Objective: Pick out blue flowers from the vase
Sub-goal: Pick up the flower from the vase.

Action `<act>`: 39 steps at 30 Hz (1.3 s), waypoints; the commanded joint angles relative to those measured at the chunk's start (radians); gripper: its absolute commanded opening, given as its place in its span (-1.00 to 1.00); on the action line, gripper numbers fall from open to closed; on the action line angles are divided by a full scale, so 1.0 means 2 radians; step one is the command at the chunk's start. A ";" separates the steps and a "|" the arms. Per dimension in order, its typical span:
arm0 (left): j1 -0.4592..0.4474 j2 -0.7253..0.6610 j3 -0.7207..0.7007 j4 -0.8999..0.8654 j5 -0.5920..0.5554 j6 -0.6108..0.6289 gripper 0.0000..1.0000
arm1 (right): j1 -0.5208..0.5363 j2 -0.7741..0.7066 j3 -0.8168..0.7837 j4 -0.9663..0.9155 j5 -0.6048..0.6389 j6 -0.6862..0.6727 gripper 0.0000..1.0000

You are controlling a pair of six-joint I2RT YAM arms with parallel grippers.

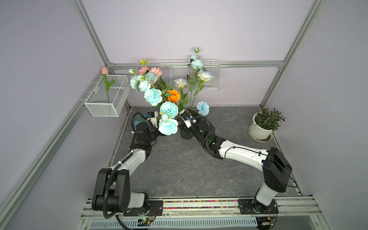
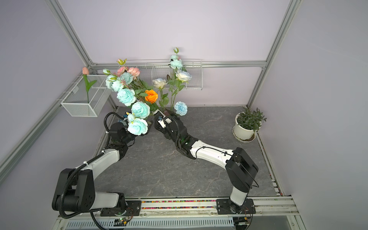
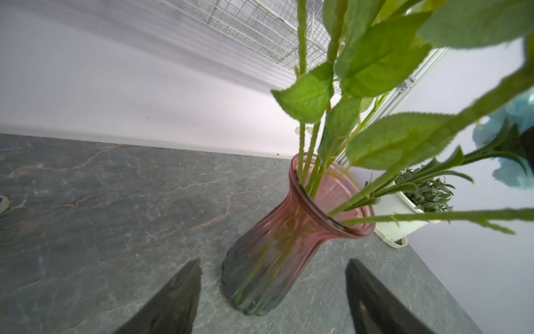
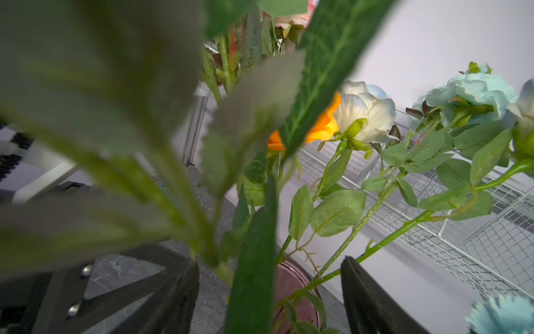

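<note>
Crowding the vase (image 3: pixel 274 245): orange rose (image 1: pixel 173 96); pink carnations (image 1: pixel 151 70)

Bright, even, diffuse from above in both top views; only faint, soft shadows on the stone tabletop (image 1: pixel 179 169). Sharp throughout, wide-angle splay of the frame rails (image 1: pixel 91 33) toward the corners. Left wrist view: well lit, crisp on the vase (image 3: pixel 268 260), streaky banding across the wall (image 3: pixel 115 72), near leaves (image 3: pixel 375 63) soft. Right wrist view: closest foliage (image 4: pixel 101 115) heavily defocused and dim; blue flowers (image 4: pixel 476 89) behind sharp, brightly lit.
</note>
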 commanded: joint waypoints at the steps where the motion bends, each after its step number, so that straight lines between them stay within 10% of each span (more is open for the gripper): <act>1: -0.008 0.016 0.036 0.013 0.022 -0.013 0.60 | -0.006 0.009 0.017 0.026 0.009 -0.012 0.51; 27: -0.056 0.158 0.195 -0.110 -0.039 -0.016 0.38 | -0.012 0.038 0.059 0.032 0.005 -0.010 -0.13; 39: -0.056 0.159 0.191 -0.117 -0.044 -0.014 0.21 | -0.008 0.022 0.065 0.029 0.003 -0.017 -0.87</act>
